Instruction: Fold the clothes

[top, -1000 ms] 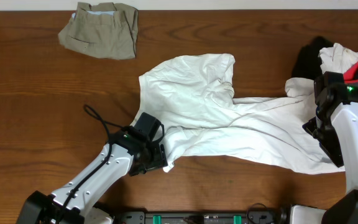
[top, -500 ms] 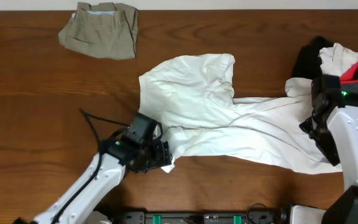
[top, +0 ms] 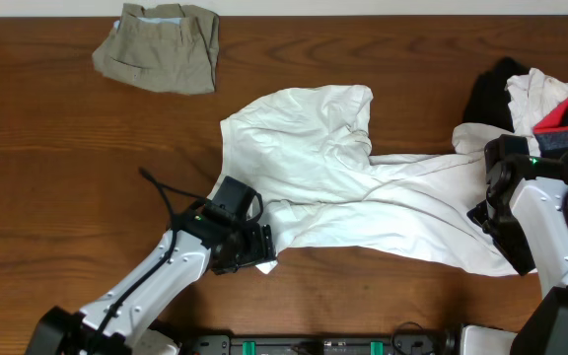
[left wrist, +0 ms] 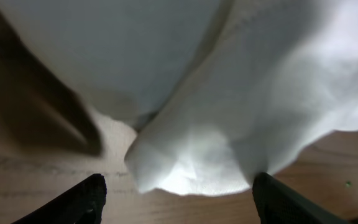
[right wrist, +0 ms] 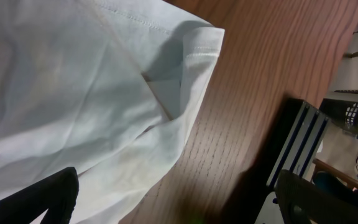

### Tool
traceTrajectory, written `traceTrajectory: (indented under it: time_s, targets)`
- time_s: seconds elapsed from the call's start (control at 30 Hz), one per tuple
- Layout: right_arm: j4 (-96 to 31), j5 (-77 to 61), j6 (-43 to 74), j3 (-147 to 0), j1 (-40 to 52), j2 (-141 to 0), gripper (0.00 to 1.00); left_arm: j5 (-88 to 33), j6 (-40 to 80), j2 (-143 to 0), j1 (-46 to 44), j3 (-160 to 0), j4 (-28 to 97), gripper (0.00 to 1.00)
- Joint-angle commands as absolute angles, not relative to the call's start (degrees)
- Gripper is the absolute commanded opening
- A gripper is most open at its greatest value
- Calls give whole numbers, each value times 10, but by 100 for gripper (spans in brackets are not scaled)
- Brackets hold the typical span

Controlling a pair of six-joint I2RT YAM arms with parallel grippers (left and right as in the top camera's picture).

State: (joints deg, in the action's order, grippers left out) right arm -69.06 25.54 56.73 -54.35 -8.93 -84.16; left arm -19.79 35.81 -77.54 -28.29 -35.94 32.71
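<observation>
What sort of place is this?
Probably a robotics lab bench: wooden table, white top spread out, mixed clothes pile at the right, black mounting rail along the front edge.

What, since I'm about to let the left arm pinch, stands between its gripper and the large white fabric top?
Nothing visible does. The left gripper is open, and a bunched corner of the large white fabric top lies right between its fingers on the brown wooden table.
</observation>
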Motion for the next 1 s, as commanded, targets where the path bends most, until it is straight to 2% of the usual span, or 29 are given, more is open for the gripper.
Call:
traceTrajectory:
  time_s: [0.0, 0.27, 0.33, 0.4, 0.47, 0.53, 0.73, 0.97]
  targets:
    - [-692, 266, 565, -542, -94, -835, 99, -205, 363, -793, -285, -354, 319, 78]
    - [-689, 266, 565, -542, -102, -835, 99, -210, 363, -811, -285, -354, 290, 75]
    - [-690, 267, 565, -542, -110, -835, 99, -210, 363, -815, -285, -354, 288, 63]
    - [-690, 267, 565, -542, -120, -835, 99, -210, 363, -817, -285, -354, 288, 47]
    - [-691, 267, 565, -542, -129, -835, 99, -210, 363, -817, -285, -354, 288, 36]
    - [-692, 267, 565, -542, -138, -835, 99, -210, 363, -817, -285, -354, 288, 32]
    - [-685, 263, 566, -539, -179, -835, 99, -210, 362, -817, -285, -354, 288, 27]
    - [-663, 263, 566, -517, -244, -835, 99, -210, 362, -817, -285, -354, 290, 27]
